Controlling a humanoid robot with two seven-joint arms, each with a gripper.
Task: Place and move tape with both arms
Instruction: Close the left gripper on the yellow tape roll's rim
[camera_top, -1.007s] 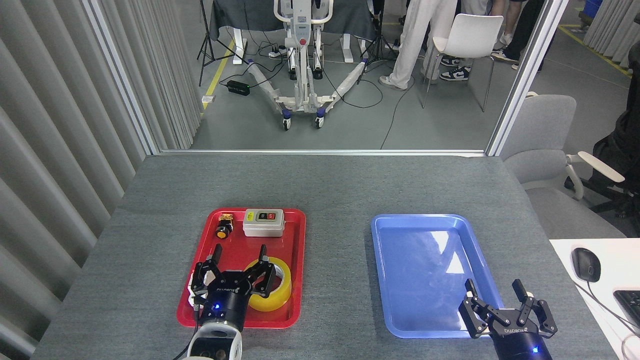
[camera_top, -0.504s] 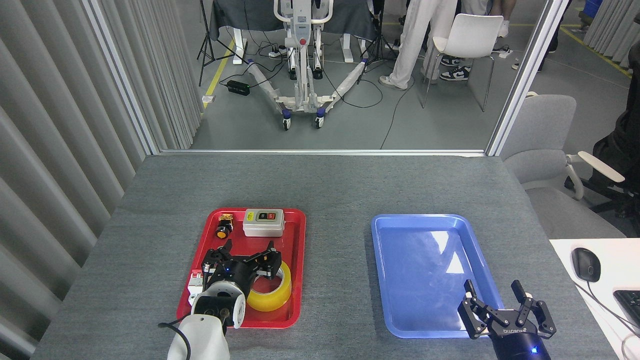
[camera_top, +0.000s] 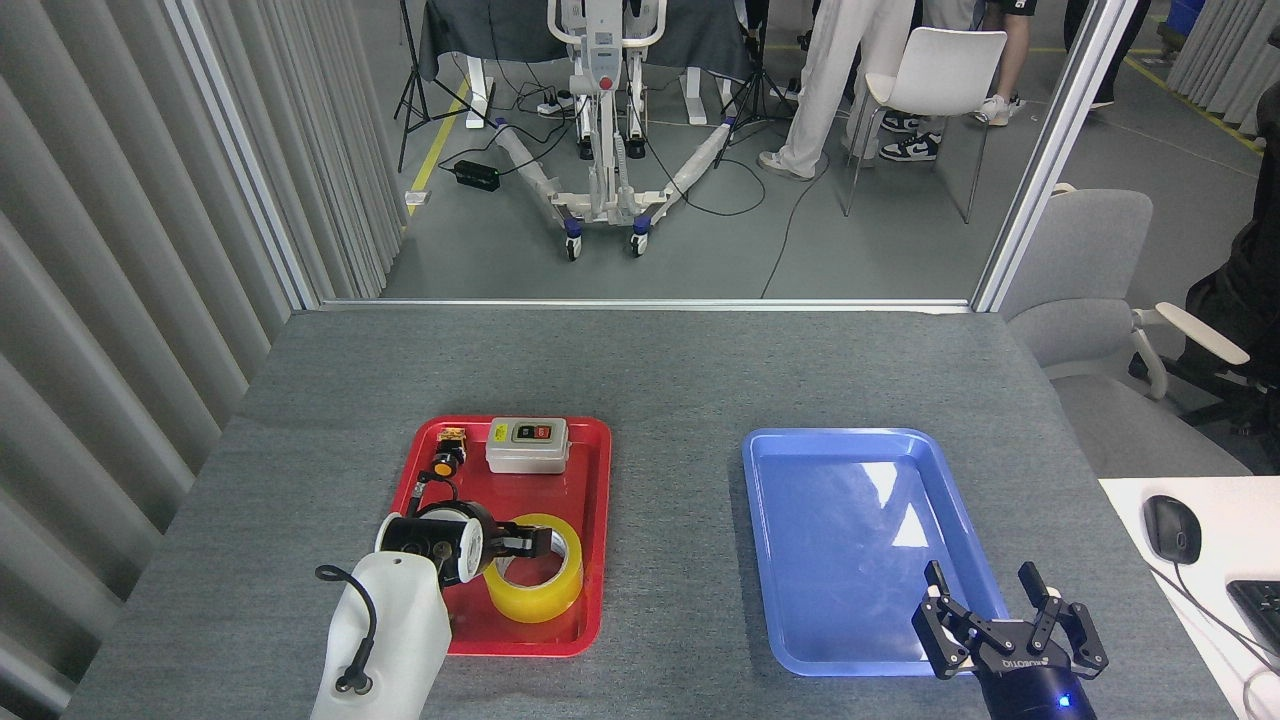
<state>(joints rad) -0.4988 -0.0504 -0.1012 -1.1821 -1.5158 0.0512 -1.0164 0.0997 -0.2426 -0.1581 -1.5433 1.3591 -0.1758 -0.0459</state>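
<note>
The tape (camera_top: 536, 598), a yellow roll lying flat, sits in the near right part of the red tray (camera_top: 598, 500). My left arm comes up from the bottom edge and bends down over the roll's left side. My left gripper (camera_top: 515, 545) points steeply down at the roll's left rim, with one dark finger (camera_top: 532, 543) showing over the core hole. Its wrist hides the rest, so I cannot tell how its jaws stand. My right gripper (camera_top: 990, 592) stands open and holds nothing, over the near right corner of the blue tray (camera_top: 850, 520).
A grey switch box (camera_top: 527, 443) and an orange push button (camera_top: 445, 463) lie at the far end of the red tray. A white desk with a mouse (camera_top: 1170, 528) stands at the right. A grey chair (camera_top: 1090, 270) is beyond the table's right corner. People's legs show in the background.
My left arm has come down and tipped its gripper down onto the left side of the tape. The right gripper has not moved.
</note>
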